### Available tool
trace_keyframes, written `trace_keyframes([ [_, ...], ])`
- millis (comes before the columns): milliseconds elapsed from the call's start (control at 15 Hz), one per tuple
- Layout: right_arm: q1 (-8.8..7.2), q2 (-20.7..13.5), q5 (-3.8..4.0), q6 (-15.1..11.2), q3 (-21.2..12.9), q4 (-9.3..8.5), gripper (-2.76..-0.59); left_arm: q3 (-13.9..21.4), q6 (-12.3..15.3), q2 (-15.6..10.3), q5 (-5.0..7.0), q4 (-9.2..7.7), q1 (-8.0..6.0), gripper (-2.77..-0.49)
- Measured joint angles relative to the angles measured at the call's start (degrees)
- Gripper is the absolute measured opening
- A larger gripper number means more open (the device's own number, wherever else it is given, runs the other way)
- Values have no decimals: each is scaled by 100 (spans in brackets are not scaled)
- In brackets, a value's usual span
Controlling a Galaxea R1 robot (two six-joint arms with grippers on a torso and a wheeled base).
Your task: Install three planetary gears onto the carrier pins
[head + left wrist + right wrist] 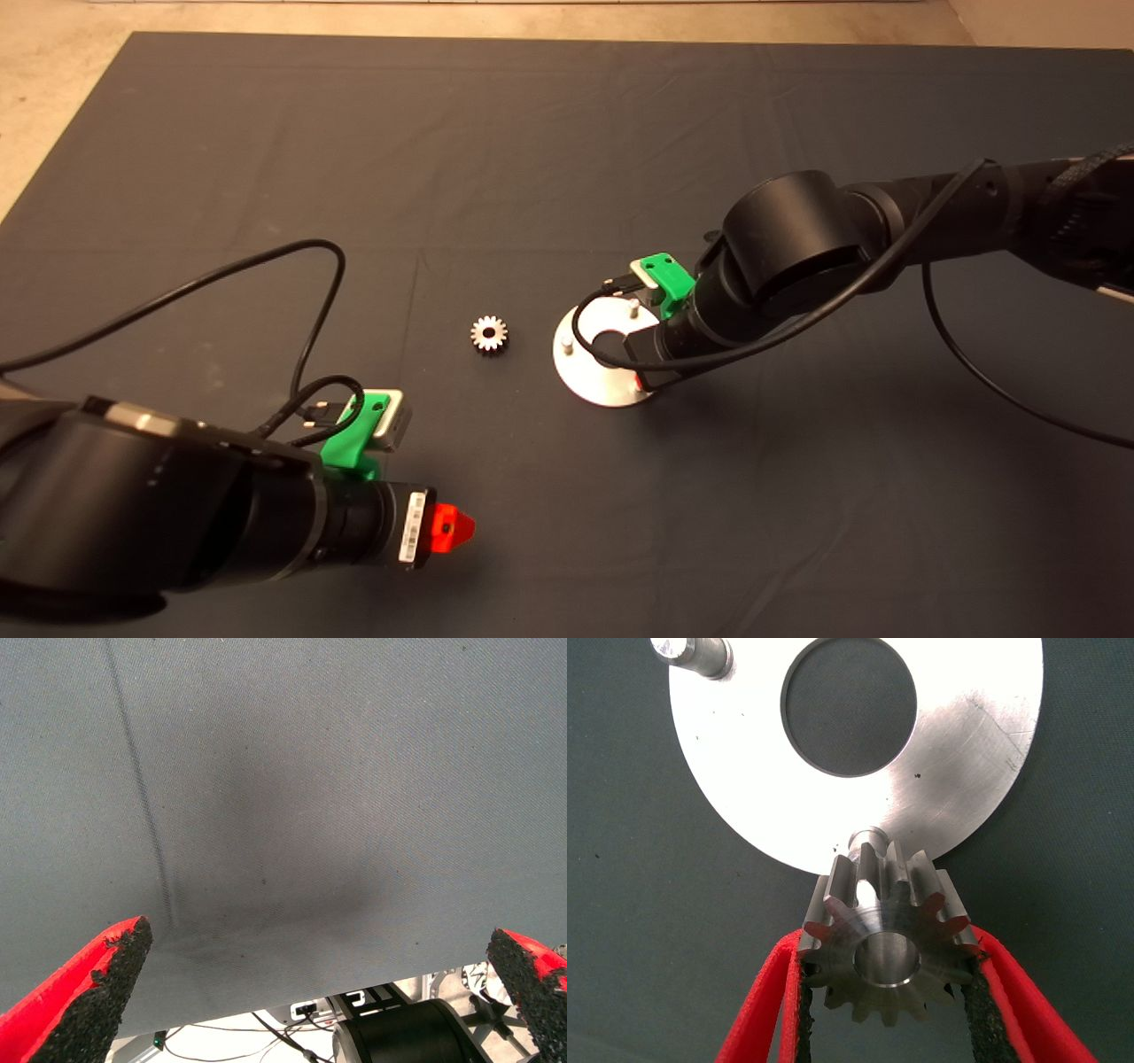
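The shiny round disc (595,383) lies on the mat right of centre, and two of its carrier pins (567,344) (633,307) show there. My right gripper (890,943) is shut on one planetary gear (886,948), its red fingers (766,1010) pressing the teeth on both sides. This gear hangs just beside a pin (868,835) at the rim of the disc (966,771), with its centre hole off the pin. A second pin (691,651) stands at the far rim. Another gear (488,334) lies flat on the mat left of the disc. My left gripper (319,939) is open over bare mat.
The right arm's wrist (709,310) covers the disc's right part in the head view. A black cable (266,266) loops over the mat from the left arm (177,523). The mat's far edge (532,37) meets a pale floor.
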State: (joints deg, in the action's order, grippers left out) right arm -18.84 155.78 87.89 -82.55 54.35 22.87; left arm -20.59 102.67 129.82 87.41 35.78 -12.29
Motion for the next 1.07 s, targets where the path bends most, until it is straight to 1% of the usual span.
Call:
trace_keyframes([
  [133, 21, 45, 9, 3, 23, 0, -244, 0, 0, 1, 0, 0, 0, -50],
  [400, 32, 124, -2, 21, 67, 0, -244, 0, 0, 0, 0, 0, 0, -50],
  [667, 126, 152, 2, 22, 128, -1, -244, 0, 0, 0, 0, -1, 0, -50],
  [1067, 157, 160, 0, 134, 227, -2, -244, 0, 0, -11, 0, -1, 0, -50],
])
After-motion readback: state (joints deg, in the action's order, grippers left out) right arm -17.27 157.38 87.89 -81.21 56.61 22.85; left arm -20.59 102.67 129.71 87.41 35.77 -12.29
